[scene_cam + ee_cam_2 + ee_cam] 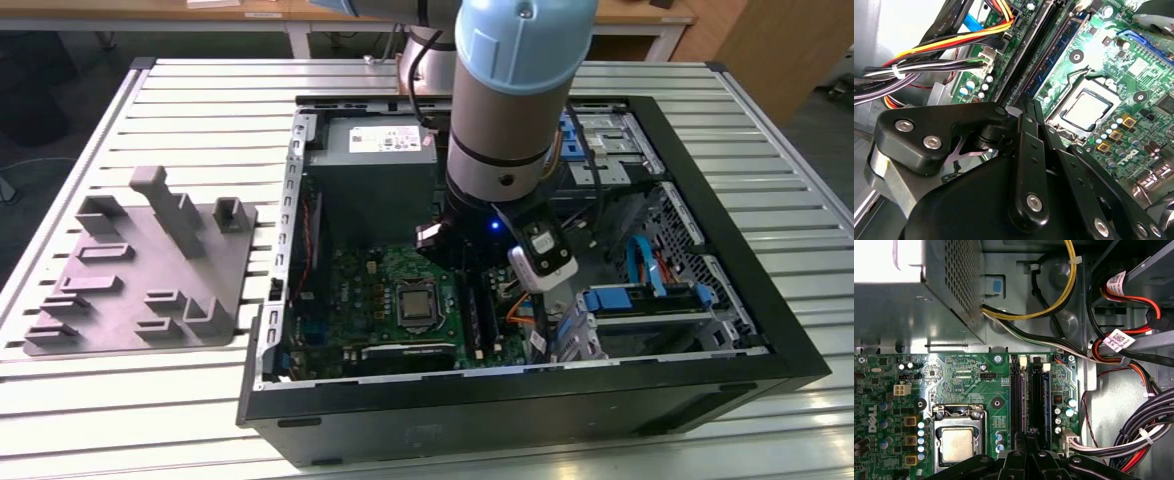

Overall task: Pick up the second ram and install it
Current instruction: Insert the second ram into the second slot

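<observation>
Blue ram point(1046, 405) is sitting centre-right in the first wrist view, beside our narrow-fingered gripper point(1029, 439); we're favouring straight, even pressure.

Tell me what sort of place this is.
Probably a robotics lab or workshop: an open computer case on a slatted metal table, a robot arm reaching in, wooden benches behind.

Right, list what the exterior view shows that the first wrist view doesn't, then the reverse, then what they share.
Exterior view adds: the grey fixture tray on the slatted table, and the arm's big round joint. First wrist view adds: a yellow cable and white cable tags. Both: the green motherboard, its processor socket, the memory slots and the power supply.
</observation>
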`<state>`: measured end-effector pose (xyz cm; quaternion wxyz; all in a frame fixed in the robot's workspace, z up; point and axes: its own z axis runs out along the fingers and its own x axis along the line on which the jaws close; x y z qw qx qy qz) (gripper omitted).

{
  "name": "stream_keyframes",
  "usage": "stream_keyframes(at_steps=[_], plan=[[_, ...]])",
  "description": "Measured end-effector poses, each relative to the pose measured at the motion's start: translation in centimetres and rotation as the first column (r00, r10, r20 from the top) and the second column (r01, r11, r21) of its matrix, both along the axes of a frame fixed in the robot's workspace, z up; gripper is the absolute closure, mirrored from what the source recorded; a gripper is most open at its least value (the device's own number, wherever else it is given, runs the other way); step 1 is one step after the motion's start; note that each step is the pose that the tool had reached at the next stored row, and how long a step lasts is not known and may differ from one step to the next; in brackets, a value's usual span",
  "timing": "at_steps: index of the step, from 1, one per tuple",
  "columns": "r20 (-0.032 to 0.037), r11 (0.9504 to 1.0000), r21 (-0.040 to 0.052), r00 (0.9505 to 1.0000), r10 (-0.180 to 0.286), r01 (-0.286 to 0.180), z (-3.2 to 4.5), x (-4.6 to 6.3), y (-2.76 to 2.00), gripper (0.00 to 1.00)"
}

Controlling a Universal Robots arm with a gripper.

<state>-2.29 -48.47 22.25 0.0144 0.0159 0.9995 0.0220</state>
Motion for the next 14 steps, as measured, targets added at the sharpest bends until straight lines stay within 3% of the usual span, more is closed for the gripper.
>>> stream_keyframes(at_steps=[14], plan=[[0.0000,1.0000,0.0000,1.0000,0.000,0.000,-0.24,0.00,0.00,0.89]])
